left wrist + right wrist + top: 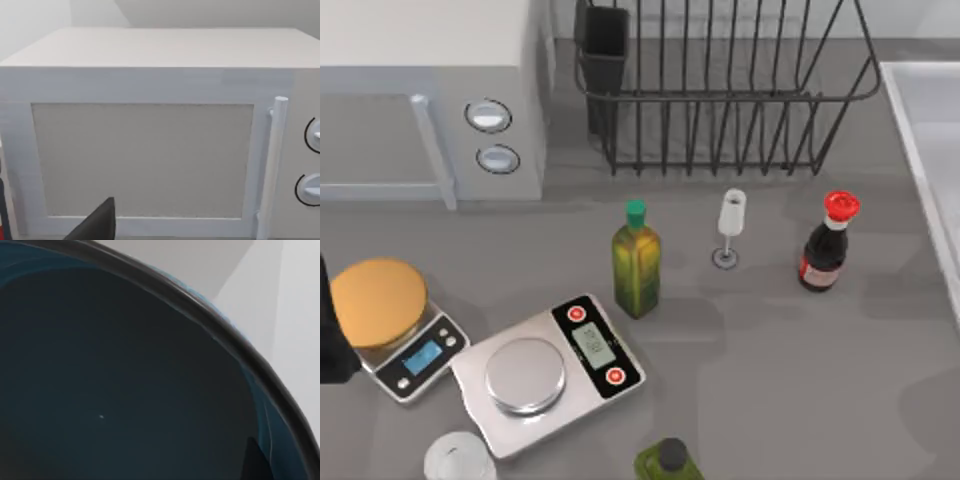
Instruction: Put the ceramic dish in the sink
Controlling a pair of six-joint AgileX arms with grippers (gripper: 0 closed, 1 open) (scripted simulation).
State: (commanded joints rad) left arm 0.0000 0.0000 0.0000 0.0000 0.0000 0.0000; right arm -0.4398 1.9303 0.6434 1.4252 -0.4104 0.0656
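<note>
Close against the right hand: blue dish (125, 380), sink (930, 130) pale beyond its rim; grip on it impossible to tell.

No legible text: the kitchen scales' (548, 372) display shows only unreadable marks

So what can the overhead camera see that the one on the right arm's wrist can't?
The top view takes in the worktop: the microwave, the black wire dish rack, two kitchen scales, one carrying a flat orange-yellow disc, a green-capped oil bottle, a small white glass and a red-capped dark bottle. The right wrist view instead looks closely into the ceramic dish, its dark blue inside and curved rim. Both seem to catch pale surfaces of the sink, though that is a tentative match.
</note>
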